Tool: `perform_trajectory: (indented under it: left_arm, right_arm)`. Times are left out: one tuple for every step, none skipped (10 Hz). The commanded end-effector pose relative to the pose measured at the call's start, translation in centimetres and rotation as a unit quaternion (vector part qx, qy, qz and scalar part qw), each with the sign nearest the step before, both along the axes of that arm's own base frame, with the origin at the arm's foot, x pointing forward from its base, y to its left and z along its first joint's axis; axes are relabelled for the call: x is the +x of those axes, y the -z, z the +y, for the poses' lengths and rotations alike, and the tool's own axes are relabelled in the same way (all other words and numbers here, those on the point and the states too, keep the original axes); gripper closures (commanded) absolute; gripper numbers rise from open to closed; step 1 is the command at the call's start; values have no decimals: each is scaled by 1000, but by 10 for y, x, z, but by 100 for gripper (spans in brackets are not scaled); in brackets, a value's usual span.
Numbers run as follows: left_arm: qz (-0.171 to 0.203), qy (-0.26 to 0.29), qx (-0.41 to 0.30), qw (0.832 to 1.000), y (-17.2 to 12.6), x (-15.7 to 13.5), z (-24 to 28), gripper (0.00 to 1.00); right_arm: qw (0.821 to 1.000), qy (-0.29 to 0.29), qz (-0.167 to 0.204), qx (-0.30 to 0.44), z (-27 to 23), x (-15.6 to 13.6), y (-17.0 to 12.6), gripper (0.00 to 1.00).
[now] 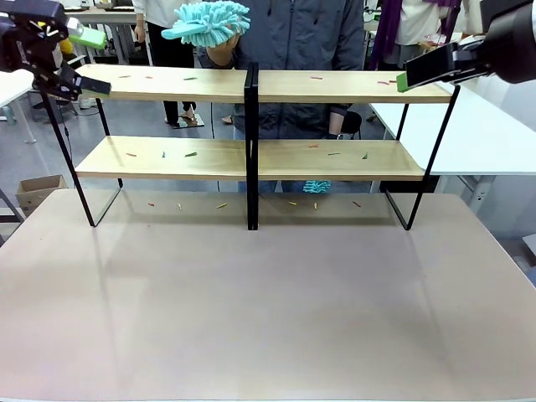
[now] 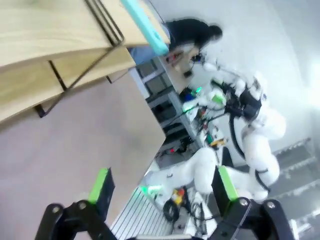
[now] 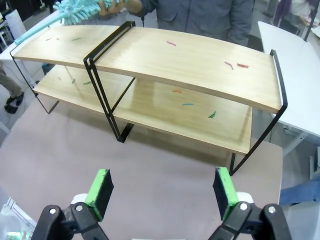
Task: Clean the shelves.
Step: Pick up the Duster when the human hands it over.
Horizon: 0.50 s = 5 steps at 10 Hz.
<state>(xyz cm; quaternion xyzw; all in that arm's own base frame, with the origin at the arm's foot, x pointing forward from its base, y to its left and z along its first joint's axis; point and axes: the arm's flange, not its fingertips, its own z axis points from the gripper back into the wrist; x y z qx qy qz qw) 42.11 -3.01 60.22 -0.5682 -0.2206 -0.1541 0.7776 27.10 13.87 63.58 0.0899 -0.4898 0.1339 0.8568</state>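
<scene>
front view — person's teal duster [image 1: 207, 23] over scrap-strewn shelves [image 1: 167, 84]; left tool [image 2: 162, 190], right tool [image 3: 162, 190] — both spread, empty.

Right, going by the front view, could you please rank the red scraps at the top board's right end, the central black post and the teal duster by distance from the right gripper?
1. Red scraps: right end of the shelves, just beside the right gripper.
2. Central black post: at their middle.
3. Teal duster: raised high, left of the post.
</scene>
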Motion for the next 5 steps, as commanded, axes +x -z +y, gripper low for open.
perform_trajectory:
  left_arm:
    - [220,-62,-145,963,-6,71,-1,0]
    - [278,-74,-172,942,-8,102,-6,0]
    - [296,-85,-173,936,-11,122,-19,0]
    - [311,-93,-172,930,-13,140,-33,0]
    - [321,-93,-158,929,-12,152,-49,0]
  right_arm:
    - [1000,0,0,2,-1,0,0,0]
    - [1000,0,0,2,-1,0,0,0]
    - [1000,0,0,2,-1,0,0,0]
    - [1000,0,0,2,-1,0,0,0]
    - [1000,0,0,2,-1,0,0,0]
